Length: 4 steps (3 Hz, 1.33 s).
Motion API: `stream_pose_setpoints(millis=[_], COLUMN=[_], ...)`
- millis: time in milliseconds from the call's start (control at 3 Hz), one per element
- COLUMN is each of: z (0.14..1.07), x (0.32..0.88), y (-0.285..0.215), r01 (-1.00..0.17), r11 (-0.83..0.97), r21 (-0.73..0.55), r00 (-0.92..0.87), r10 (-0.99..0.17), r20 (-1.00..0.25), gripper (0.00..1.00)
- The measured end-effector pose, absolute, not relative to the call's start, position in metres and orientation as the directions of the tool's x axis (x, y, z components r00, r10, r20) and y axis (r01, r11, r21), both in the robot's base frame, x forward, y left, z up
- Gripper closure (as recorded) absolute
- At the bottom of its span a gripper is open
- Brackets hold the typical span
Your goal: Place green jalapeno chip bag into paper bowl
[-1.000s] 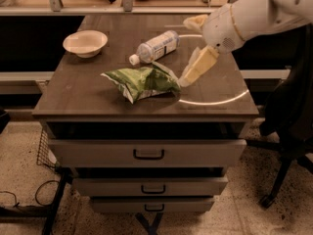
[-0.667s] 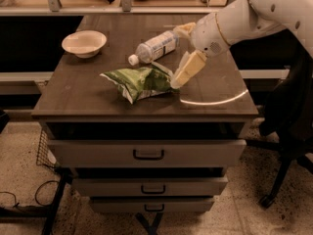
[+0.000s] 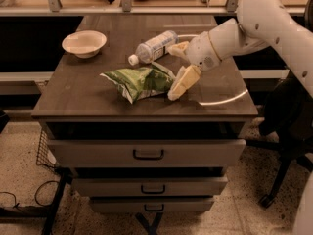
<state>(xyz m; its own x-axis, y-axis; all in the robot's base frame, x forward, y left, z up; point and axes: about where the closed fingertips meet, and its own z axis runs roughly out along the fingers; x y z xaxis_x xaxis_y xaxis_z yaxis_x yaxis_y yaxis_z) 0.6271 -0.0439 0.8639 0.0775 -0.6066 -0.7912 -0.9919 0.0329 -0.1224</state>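
The green jalapeno chip bag (image 3: 139,81) lies crumpled on the middle of the dark table top (image 3: 83,94). The paper bowl (image 3: 84,43) stands at the table's far left corner, empty and apart from the bag. My gripper (image 3: 176,66) is at the bag's right end, low over the table. It is open, with one cream finger (image 3: 183,82) in front of the bag's edge and the other (image 3: 178,48) behind it, near the bottle. It holds nothing.
A clear plastic bottle (image 3: 155,46) with a white cap lies on its side just behind the bag. The table has drawers (image 3: 146,153) below. A dark chair (image 3: 288,116) stands at the right. A shelf rail (image 3: 122,9) runs behind the table.
My gripper has moved down and slightly left, from right of the bag to its right end. The bag, bottle and bowl have not moved.
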Motion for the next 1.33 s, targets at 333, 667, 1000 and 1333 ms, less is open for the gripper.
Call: stream_pose_setpoints(millis=[333,667,1000,1333], z=[0.852,0.845,0.844,0.842], x=[0.618,0.609,0.608,0.608], y=[-0.040,-0.029,-0.026,-0.023], r01=[-0.995,-0.995,-0.995,-0.995], r11=[0.021,0.000,-0.006,-0.010], r21=[-0.102,-0.102,-0.100,-0.098], r00=[0.071,0.085,0.087,0.087], r10=[-0.578,-0.547,-0.545,-0.545], r20=[-0.813,-0.833,-0.834,-0.834], gripper=[0.16,0.41,0.63,0.88])
